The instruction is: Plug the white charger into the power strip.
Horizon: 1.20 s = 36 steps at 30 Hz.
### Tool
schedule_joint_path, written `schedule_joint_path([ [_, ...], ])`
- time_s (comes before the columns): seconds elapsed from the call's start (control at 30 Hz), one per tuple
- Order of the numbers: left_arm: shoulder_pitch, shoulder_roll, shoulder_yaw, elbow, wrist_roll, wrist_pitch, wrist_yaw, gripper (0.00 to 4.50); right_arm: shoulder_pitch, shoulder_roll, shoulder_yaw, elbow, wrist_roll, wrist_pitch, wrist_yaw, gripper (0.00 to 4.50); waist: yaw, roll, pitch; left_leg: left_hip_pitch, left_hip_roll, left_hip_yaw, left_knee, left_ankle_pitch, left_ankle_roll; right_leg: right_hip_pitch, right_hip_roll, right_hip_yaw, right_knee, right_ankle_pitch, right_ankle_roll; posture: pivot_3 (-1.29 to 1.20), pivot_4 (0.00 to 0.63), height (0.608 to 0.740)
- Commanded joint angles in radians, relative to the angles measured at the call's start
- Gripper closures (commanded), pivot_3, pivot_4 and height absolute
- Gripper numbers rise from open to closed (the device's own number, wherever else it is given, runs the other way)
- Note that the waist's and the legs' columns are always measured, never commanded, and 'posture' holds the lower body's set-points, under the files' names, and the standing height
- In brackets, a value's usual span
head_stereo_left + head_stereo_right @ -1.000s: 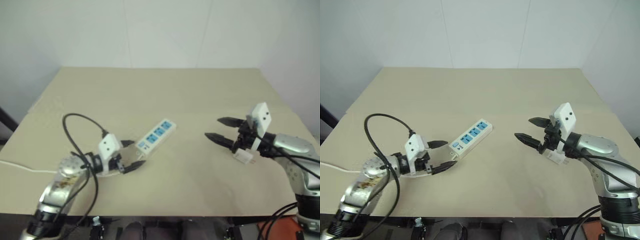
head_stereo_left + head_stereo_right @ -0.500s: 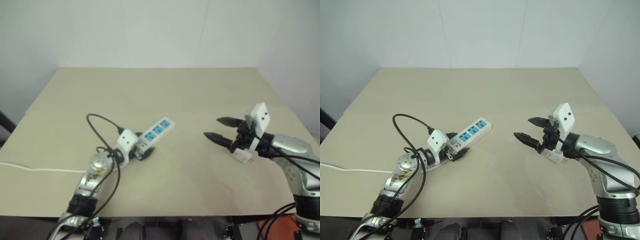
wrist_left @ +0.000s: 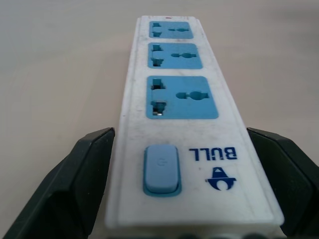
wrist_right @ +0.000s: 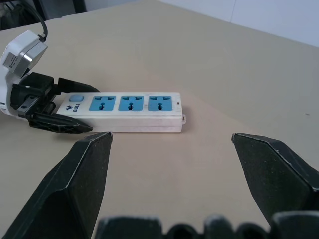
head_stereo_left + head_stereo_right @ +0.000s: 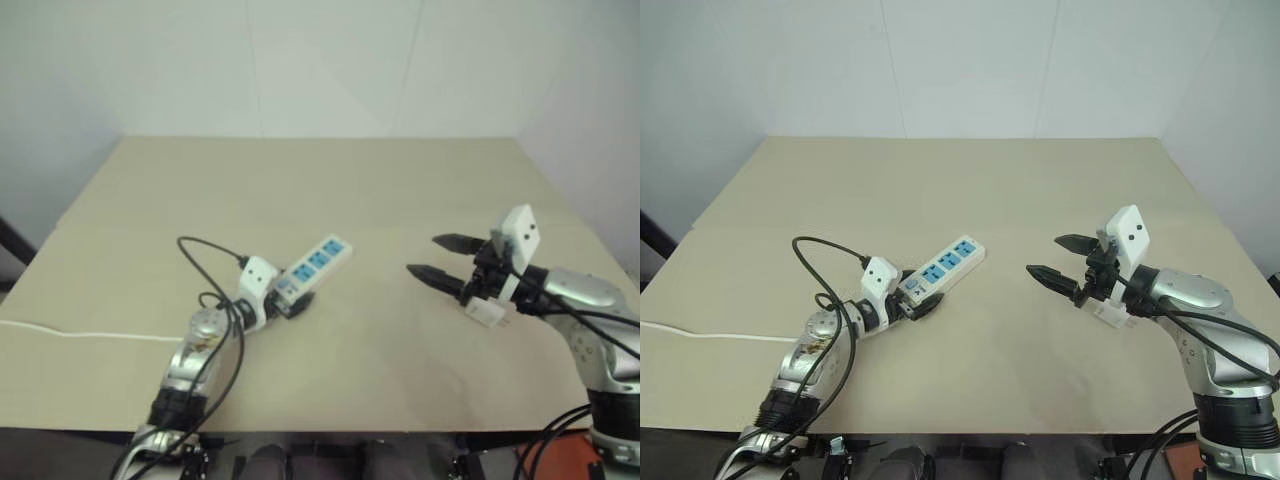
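Since the earlier frame the left gripper (image 5: 912,301) has moved in to the strip (image 5: 943,268), its open jaws now flanking the switch end without clamping. To steady it, close squarely across the width. The right gripper (image 5: 1052,257) hangs unmoved, open and empty, above the charger (image 5: 487,313) on the table (image 5: 970,190).

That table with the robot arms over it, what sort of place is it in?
Probably a robot test lab: a bare tan table against plain white walls, holding a power strip and white charger.
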Motion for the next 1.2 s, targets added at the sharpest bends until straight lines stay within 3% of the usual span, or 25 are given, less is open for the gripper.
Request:
schedule_joint_path([
  [0.03,0.03,0.019,-0.043,0.012,0.046,-0.008,0.005,0.03,-0.023,-0.017,-0.036,-0.038,0.016,-0.003,-0.007,0.0,0.0,0.0,0.0,0.0,0.0,0.0,0.0,0.0,0.0,0.0,0.0,0.0,0.0,0.0,0.0,0.0,0.15,0.74],
  [0.2,0.031,0.024,-0.063,0.01,0.041,-0.005,-0.013,0.03,-0.032,-0.007,-0.027,-0.037,0.015,-0.006,-0.013,0.0,-0.003,0.002,-0.003,0.001,0.0,0.0,0.0,0.0,0.0,0.001,0.0,0.001,0.0,0.0,0.0,0.0,0.15,0.74],
  [0.37,0.033,0.014,-0.064,0.013,0.026,0.037,-0.01,1.2,-0.041,-0.005,-0.023,-0.031,0.014,-0.008,-0.013,0.0,-0.004,0.003,-0.004,0.002,0.0,0.0,0.0,0.0,0.0,0.001,0.0,0.001,0.0,0.0,0.0,0.0,0.15,0.74],
  [0.57,0.023,0.03,-0.068,0.011,-0.011,0.004,-0.099,1.18,-0.055,-0.008,-0.021,-0.026,0.01,-0.006,-0.012,0.0,-0.004,0.003,-0.005,0.002,0.0,0.0,0.0,0.0,0.0,0.001,0.0,0.001,0.0,0.0,0.0,0.0,0.15,0.74],
  [0.9,-0.055,0.159,-0.092,0.144,-0.141,-0.428,-0.699,1.18,-0.066,-0.029,-0.025,-0.009,0.003,-0.006,-0.001,0.0,-0.007,0.003,-0.004,-0.003,0.0,0.003,0.0,0.0,0.0,-0.003,0.0,0.0,-0.001,0.0,0.0,0.0,0.15,0.74],
  [1.07,-0.092,0.161,-0.138,0.279,-0.062,-0.591,-0.774,1.18,-0.065,-0.038,-0.024,-0.007,0.002,-0.004,0.004,0.0,-0.008,0.003,-0.004,-0.003,0.0,0.003,0.0,0.0,0.0,-0.002,0.0,0.0,-0.001,0.0,0.0,0.0,0.15,0.74],
  [1.2,-0.102,0.141,-0.158,0.314,-0.043,-0.581,-0.772,1.18,-0.07,-0.067,-0.02,0.003,-0.004,0.02,0.005,0.0,-0.008,0.003,-0.004,-0.002,0.0,0.003,0.0,0.0,0.001,-0.002,0.0,0.0,-0.001,0.0,0.0,0.0,0.15,0.74],
])
